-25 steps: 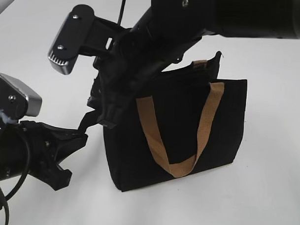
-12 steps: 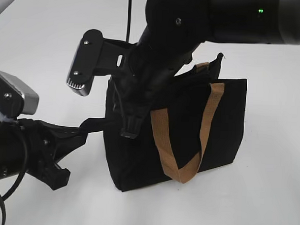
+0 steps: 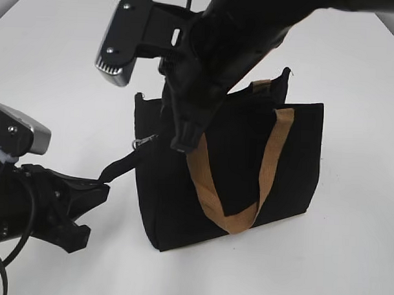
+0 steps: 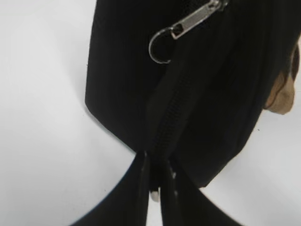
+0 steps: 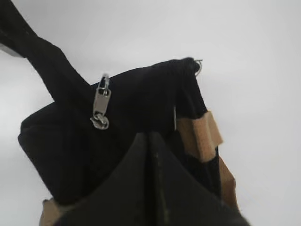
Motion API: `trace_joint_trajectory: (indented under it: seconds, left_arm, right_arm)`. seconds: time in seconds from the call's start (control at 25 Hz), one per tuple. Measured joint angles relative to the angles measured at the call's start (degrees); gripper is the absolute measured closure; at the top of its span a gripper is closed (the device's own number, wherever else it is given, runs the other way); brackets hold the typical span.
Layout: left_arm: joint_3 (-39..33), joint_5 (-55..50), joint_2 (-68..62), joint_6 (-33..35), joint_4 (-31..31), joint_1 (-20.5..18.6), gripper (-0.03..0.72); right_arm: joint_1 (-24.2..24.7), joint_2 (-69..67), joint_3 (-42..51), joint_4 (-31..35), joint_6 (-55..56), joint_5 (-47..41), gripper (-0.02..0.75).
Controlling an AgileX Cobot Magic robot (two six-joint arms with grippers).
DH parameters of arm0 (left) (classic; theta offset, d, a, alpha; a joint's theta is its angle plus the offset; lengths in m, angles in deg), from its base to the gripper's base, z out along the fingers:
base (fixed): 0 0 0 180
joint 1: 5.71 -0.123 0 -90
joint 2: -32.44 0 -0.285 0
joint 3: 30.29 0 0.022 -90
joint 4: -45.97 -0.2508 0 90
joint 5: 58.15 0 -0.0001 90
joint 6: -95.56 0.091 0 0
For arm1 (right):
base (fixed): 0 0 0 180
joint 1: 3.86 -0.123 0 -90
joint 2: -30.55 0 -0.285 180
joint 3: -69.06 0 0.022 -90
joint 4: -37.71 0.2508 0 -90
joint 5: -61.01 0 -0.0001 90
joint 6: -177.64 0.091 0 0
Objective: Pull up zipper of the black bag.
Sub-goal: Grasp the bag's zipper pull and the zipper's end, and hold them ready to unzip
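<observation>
Exterior view: the bag (image 3: 248, 175) stands upright on the white desk (image 3: 348, 256), its tan handle (image 3: 234, 187) looping down the near face. The left jaws (image 3: 104, 183) sit low at the bag's end, closed on the black strap (image 3: 125, 161), which runs taut from them up to the bag. The right jaws (image 3: 184, 137) hang down over the bag's top edge near that same end, pressed together; whether they pinch fabric or the handle, I cannot tell.

Left wrist view: the left jaws (image 4: 155, 181) are shut on the end of the strap (image 4: 162, 141) where the black zipper line runs down into them. The zipper (image 4: 190, 21) — a silvery tab with a small ring — lies well beyond the jaws, up the zipper line, tilted to one side and held by nothing.

Right wrist view: the right jaws (image 5: 150, 160) meet with no gap showing, their tips against the bag (image 5: 136, 103). The zipper (image 5: 101, 106) hangs just beyond and to the left of the tips — apart from them. A tan handle (image 5: 202, 134) lies just right of the jaws.
</observation>
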Motion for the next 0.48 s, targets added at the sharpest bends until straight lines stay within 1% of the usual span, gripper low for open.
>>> trace_joint_trajectory:
  seconds: [0.16, 0.28, 0.4, 0.48]
  left_arm:
    - [0.00, 0.68, 0.00, -2.54, -0.33, 0.00, 0.662]
    - [0.00, 1.50, 0.00, -5.94, -4.69, 0.00, 0.662]
    - [0.00, 3.09, -1.14, -9.47, -11.14, 0.00, 0.662]
    - [0.00, 3.92, -1.83, -10.34, -13.48, 0.00, 0.662]
  right_arm:
    - [0.00, 2.15, 0.00, 1.47, 6.27, -0.60, 0.739]
    - [0.00, 2.82, 0.00, 5.86, 7.63, -0.18, 0.730]
    - [0.00, 2.62, 0.05, 10.89, 4.03, 0.91, 0.657]
    - [0.00, 2.11, 0.05, 12.98, 2.00, 1.34, 0.598]
